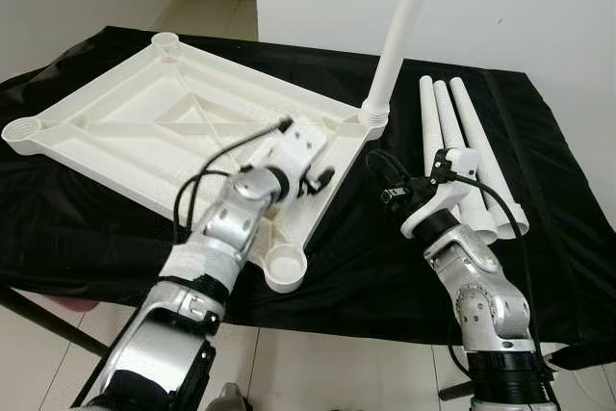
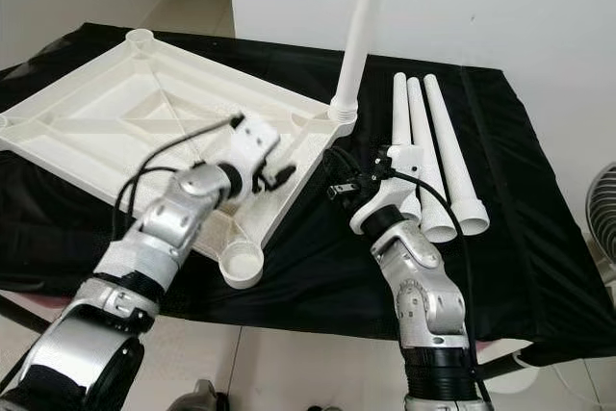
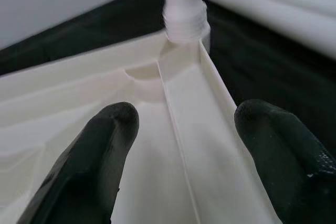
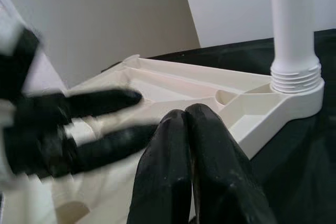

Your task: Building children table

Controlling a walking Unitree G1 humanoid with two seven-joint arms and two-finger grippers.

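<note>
Left wrist view — left gripper (image 3: pixel 184 166) spread over tabletop (image 3: pixel 79 103).

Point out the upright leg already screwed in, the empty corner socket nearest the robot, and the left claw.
upright leg (image 1: pixel 399 21), left eye view, on its shaft.
empty corner socket (image 1: pixel 288 267), left eye view, on its rim.
left claw (image 3: pixel 184 129), left wrist view, midway between its open fingertips.

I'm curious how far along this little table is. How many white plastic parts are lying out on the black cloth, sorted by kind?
White plastic tabletop, upside down: 1
White plastic leg standing in a corner socket: 1
White plastic legs lying loose on the black cloth: 3
Empty corner sockets in view: 3
Total parts: 5
</note>
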